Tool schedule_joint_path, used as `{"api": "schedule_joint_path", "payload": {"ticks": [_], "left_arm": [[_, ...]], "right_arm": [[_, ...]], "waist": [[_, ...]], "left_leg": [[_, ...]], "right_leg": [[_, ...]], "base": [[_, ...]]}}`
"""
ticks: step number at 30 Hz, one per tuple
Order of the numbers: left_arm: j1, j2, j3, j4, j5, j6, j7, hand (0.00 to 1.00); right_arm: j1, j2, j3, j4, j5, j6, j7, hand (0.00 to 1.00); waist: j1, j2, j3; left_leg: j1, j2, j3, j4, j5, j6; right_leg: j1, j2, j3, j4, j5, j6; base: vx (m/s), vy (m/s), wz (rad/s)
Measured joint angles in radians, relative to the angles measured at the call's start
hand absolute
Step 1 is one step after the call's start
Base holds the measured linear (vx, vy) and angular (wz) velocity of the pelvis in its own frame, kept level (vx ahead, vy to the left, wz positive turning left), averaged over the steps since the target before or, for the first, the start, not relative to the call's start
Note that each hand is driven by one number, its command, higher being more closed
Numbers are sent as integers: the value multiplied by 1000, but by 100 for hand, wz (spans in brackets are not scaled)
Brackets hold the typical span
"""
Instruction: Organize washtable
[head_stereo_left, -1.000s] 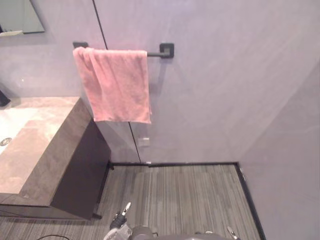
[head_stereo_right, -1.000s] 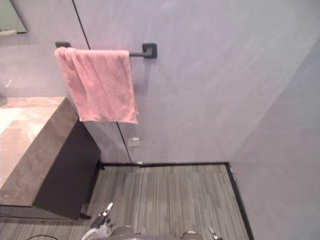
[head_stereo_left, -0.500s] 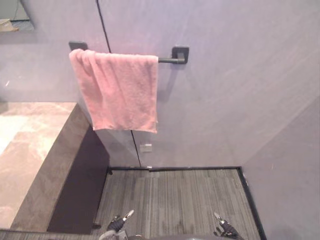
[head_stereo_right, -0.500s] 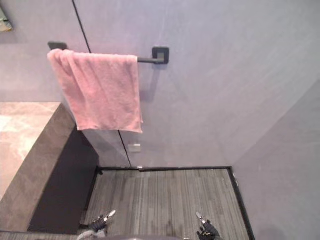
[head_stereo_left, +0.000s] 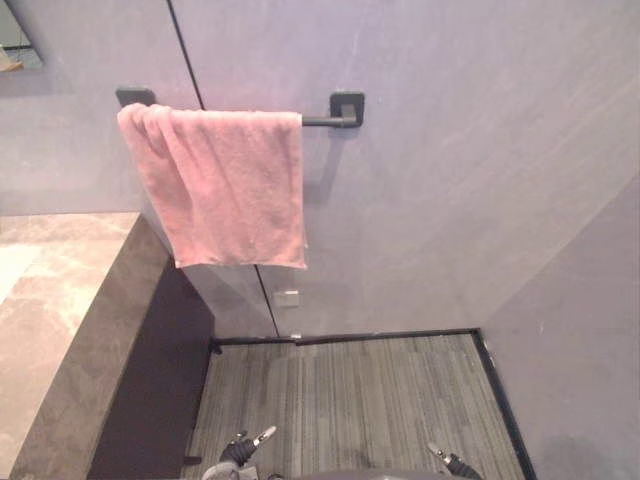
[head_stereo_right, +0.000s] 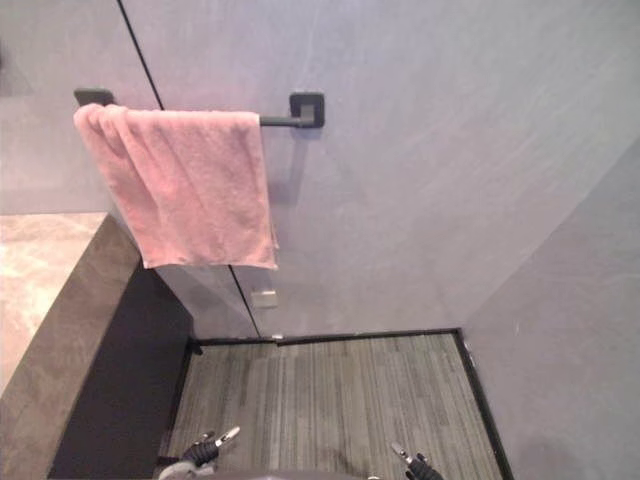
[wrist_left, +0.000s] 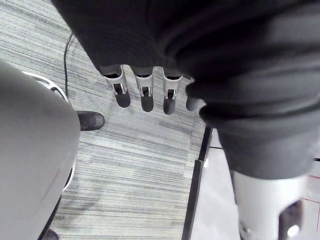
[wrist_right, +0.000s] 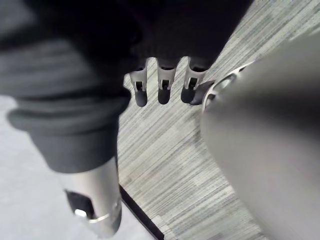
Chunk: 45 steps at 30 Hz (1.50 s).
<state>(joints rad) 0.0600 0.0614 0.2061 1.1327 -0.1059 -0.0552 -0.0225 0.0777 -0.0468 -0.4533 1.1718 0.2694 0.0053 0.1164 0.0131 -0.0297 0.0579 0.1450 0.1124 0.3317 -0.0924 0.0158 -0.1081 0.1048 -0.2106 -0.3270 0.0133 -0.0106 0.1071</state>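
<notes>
Evidently both hands are idle: the left hand (wrist_left: 146, 92) and right hand (wrist_right: 163, 86) hang low over the floor (head_stereo_left: 350, 400), fingers straight and loose, holding nothing, arms down at the sides. Farther out, the towel (head_stereo_left: 225, 185) drapes over its wall bar (head_stereo_left: 322, 121), likely to dry; the surface (head_stereo_left: 60, 300) lies left, well apart from either hand.

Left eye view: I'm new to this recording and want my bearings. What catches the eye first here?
A pink towel hangs over a dark bar on the grey wall, upper left. Below it to the left runs a brown stone counter with a dark front. The left hand and right hand hang low over the striped floor, fingers relaxed and empty.
</notes>
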Motion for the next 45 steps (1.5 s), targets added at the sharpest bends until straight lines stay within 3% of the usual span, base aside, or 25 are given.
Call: {"api": "schedule_joint_path", "payload": {"ticks": [14, 27, 29, 32, 34, 35, 38, 39, 40, 42, 43, 44, 45], "left_arm": [[0, 0, 30, 7, -4, -1, 0, 0], [-1, 0, 55, 45, -30, -1, -42, 0], [-2, 4, 84, 31, -33, -1, -41, 0], [-9, 12, 128, -17, -53, -7, -38, 0], [-10, 5, 128, -23, -60, -9, -38, 0], [-13, -6, 136, -23, -61, -8, -39, 0], [-10, -31, 203, -28, -77, -9, -36, 0], [-3, -37, 213, -34, -81, -9, -34, 0], [4, -29, 215, -34, -80, -9, -27, 0], [3, -29, 196, -32, -80, -12, -19, 0], [-1, -15, 177, -30, -80, -12, -18, 0], [-1, -13, 167, -24, -79, -12, -18, 0], [1, -9, 141, -12, -78, -12, -18, 0]], "right_arm": [[0, -2, 46, 12, 43, -4, 20, 0], [7, -2, -173, 41, 43, 4, 22, 0], [-9, 6, -170, 45, 43, 4, 24, 0], [-30, 4, -172, 58, 39, 2, 36, 0], [-31, -1, -181, 57, 34, 2, 35, 0], [-44, -1, -203, 54, 34, 2, 34, 0], [-49, -4, -206, 25, 32, 0, 26, 0], [-48, -10, -206, 25, 30, -1, 24, 0], [-49, -9, -201, 31, 29, -2, 25, 0], [-46, -6, -207, 43, 23, 2, 25, 0], [-46, -4, -219, 53, 22, 1, 25, 0], [-49, -6, -222, 58, 22, 1, 24, 0], [-50, -6, -223, 60, 23, 0, 25, 0]], "waist": [[-2, -6, -2], [-37, 25, 5], [-46, 12, 26], [-24, -4, 75], [-16, -5, 81], [-19, 5, 85], [-15, 23, 92], [-6, 26, 90], [-4, 33, 73], [-21, -4, 46], [-27, -11, 40], [-27, -10, 36], [-24, 7, 24]], "left_leg": [[-1, -5, -2, -2, 0, 0], [-31, -5, -27, 5, 0, 0], [-99, 24, -33, 148, -55, 1], [-246, 84, -78, 464, -111, 9], [-269, 103, -101, 482, -119, 10], [-269, 113, -80, 470, -149, 13], [-275, 138, -69, 387, -147, 7], [-269, 129, -81, 394, -138, -29], [-265, 90, -66, 410, -186, -12], [-278, 37, -55, 450, -238, 10], [-279, 10, -43, 468, -261, 18], [-275, 4, -32, 472, -270, 25], [-263, -12, -11, 469, -281, 43]], "right_leg": [[12, 0, -2, -28, 6, 9], [12, 2, -20, -29, -4, 9], [-3, 2, -17, 15, -38, -24], [-2, 12, -8, 57, -60, -32], [-5, 8, -6, 52, -65, -15], [-5, 2, -5, 49, -66, -9], [-6, -13, 40, 52, -82, 18], [-9, -23, 68, 54, -96, 43], [-4, -50, 119, 34, -104, 55], [-4, -92, 146, 26, -95, 72], [-4, -123, 152, 27, -70, 81], [-6, -130, 161, 29, -55, 78], [-20, -141, 179, 42, -24, 60]], "base": [[0, 0, 0], [-1, -5, 6], [-15, -66, 12], [-60, -81, 2], [-41, 5, 5], [-20, 75, 6], [-54, 110, -22], [-23, 258, -51], [50, 264, -32], [198, 264, 2], [239, 254, -2], [265, 302, -27], [288, 332, -51]]}}
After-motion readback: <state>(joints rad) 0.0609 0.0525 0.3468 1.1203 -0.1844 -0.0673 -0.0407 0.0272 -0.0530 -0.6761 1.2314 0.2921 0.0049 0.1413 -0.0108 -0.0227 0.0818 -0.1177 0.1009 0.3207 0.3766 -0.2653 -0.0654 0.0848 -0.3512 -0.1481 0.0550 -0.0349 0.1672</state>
